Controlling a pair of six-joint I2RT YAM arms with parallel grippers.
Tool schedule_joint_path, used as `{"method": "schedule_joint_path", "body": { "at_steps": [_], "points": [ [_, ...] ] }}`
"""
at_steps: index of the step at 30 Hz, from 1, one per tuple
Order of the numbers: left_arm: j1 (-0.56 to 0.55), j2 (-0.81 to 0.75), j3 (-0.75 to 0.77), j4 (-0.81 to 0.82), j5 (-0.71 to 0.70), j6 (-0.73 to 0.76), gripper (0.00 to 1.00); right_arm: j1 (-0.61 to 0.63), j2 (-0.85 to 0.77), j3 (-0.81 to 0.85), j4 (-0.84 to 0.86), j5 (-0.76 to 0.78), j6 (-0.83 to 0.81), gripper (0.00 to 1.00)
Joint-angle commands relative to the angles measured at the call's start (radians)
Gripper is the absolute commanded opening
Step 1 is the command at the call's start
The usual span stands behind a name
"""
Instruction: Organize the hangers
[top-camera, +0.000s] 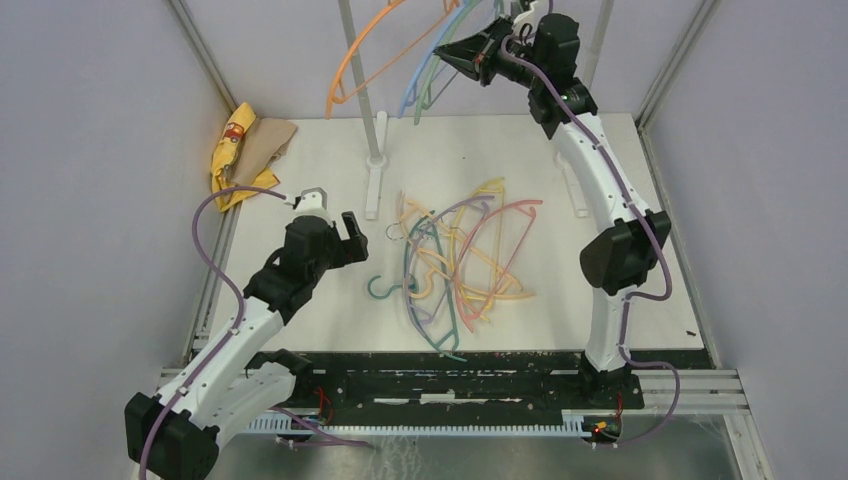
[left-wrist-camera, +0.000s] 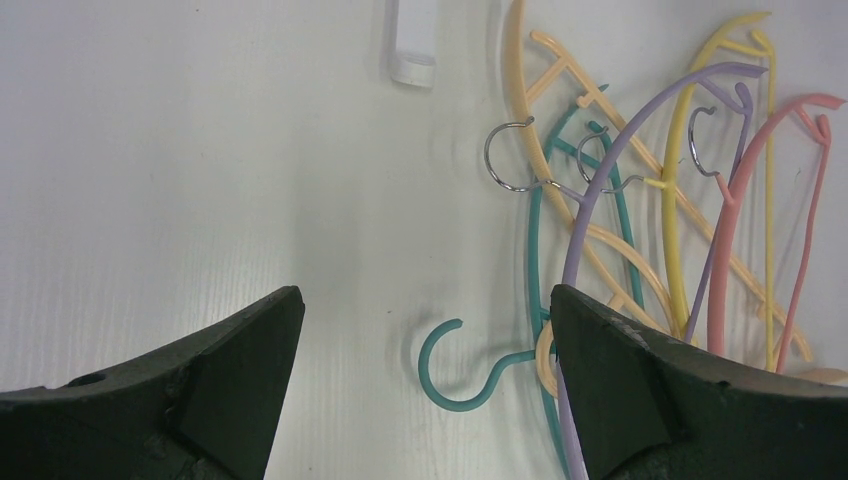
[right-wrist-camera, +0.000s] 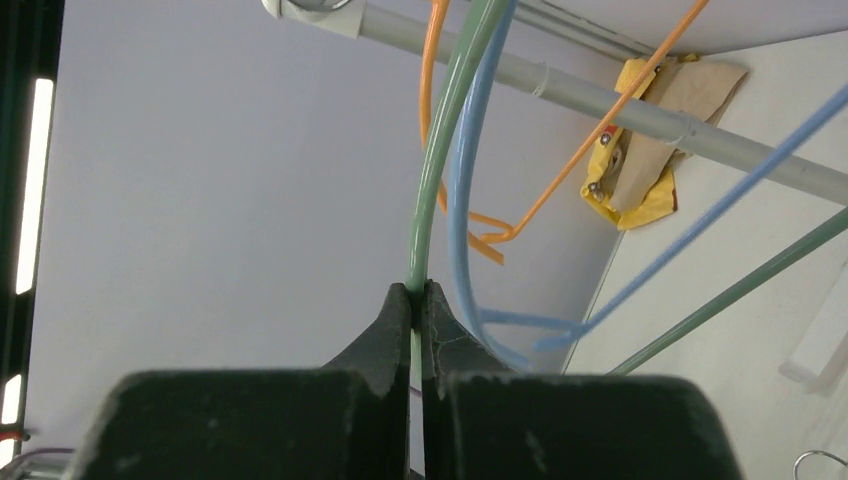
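Observation:
Several hangers lie tangled in a pile (top-camera: 460, 255) mid-table: teal, purple, peach, yellow and pink. The teal hanger's hook (left-wrist-camera: 455, 365) lies on the table between my left gripper's open jaws (left-wrist-camera: 425, 330), below them; this gripper (top-camera: 335, 222) sits left of the pile. An orange hanger (top-camera: 360, 55) and a blue one (top-camera: 415, 80) hang from the rack rail. My right gripper (top-camera: 462, 52) is raised at the rail and shut on a green hanger (right-wrist-camera: 432, 180), beside the blue hanger (right-wrist-camera: 458, 190) and the orange hanger (right-wrist-camera: 430, 90).
A grey rack pole (top-camera: 362, 75) stands on a white foot (top-camera: 376, 185) at the back; the pole (right-wrist-camera: 600, 100) crosses the right wrist view. A yellow cloth with brown paper (top-camera: 245, 145) lies at the back left corner. Walls enclose the table.

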Motion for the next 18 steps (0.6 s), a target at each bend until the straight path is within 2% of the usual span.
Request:
{"method": "schedule_joint_path", "body": {
  "at_steps": [1, 8, 18],
  "points": [
    [0.008, -0.028, 0.029, 0.009, -0.025, 0.007, 1.00, 0.052, 0.047, 0.119, -0.061, -0.023, -0.049, 0.01],
    [0.007, -0.027, 0.035, 0.010, -0.022, 0.011, 1.00, 0.114, 0.146, 0.260, -0.121, -0.006, -0.052, 0.01],
    [0.007, -0.026, 0.027, 0.014, -0.024, 0.021, 1.00, 0.183, 0.287, 0.411, -0.099, 0.023, -0.012, 0.01]
  ]
}}
